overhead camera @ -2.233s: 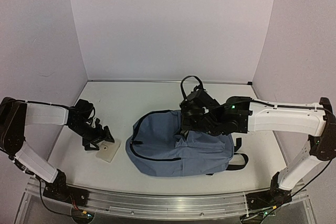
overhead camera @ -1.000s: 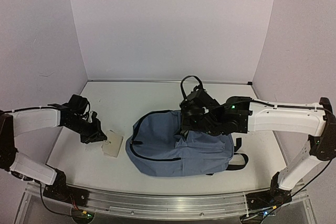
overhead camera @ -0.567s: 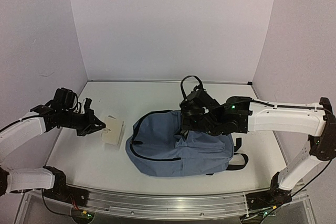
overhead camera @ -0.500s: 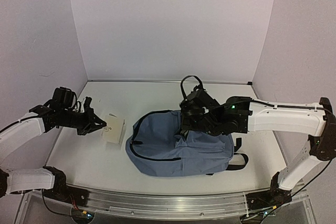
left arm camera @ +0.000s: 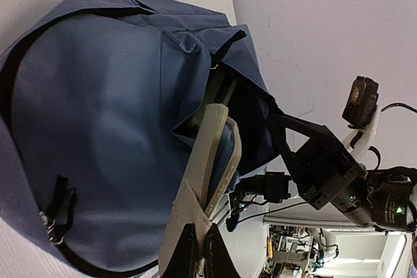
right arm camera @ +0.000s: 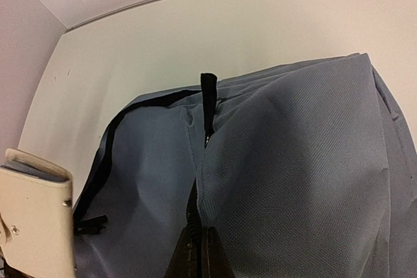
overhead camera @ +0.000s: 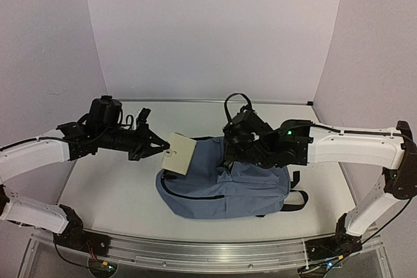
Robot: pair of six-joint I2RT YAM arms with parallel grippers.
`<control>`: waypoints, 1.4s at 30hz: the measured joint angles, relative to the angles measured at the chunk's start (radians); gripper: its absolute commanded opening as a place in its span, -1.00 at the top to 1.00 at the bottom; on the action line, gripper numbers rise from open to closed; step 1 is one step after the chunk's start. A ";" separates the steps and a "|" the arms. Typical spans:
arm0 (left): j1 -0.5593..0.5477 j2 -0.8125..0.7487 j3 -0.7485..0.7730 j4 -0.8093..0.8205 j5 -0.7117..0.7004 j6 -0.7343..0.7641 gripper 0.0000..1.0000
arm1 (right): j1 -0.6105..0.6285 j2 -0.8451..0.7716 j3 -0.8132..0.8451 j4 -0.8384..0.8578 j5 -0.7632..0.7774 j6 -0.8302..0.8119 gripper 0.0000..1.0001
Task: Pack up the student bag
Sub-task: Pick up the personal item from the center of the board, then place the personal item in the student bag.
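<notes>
The blue bag (overhead camera: 221, 190) lies flat in the middle of the table (overhead camera: 117, 193). The right gripper (overhead camera: 229, 159) has its jaws pressed tight on the cloth by the zipper (right arm camera: 207, 105), at the top edge of the bag. It lifts that cloth so the bag's mouth gapes a little.

The left gripper (overhead camera: 158, 148) pinches a flat cream notebook (overhead camera: 178, 153) by one end. It holds the notebook in the air, right at the side of the bag nearest the left arm.

The step in hand looks like putting the notebook into the bag. Next, the left arm likely has to point the notebook's thin edge at the dark opening and slide it in under the lifted cloth, with the right gripper holding the mouth up. If the notebook is tipped wrong, it could bump the cloth and stay out.
</notes>
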State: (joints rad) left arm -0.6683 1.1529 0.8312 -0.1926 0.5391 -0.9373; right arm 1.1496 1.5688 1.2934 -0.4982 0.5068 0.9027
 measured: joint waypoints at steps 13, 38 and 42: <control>-0.140 0.305 0.145 0.202 -0.016 -0.082 1.00 | 0.000 -0.018 -0.013 0.013 -0.001 0.007 1.00; -0.157 0.584 0.361 0.309 0.054 -0.190 0.99 | -0.011 -0.019 -0.015 0.014 0.006 0.007 1.00; -0.156 0.621 0.365 0.375 0.075 -0.239 1.00 | -0.015 -0.019 -0.020 0.013 0.016 0.007 1.00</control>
State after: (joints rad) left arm -0.8245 1.7742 1.1965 0.1822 0.6142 -1.1765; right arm 1.1342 1.5497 1.2735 -0.4855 0.5229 0.9100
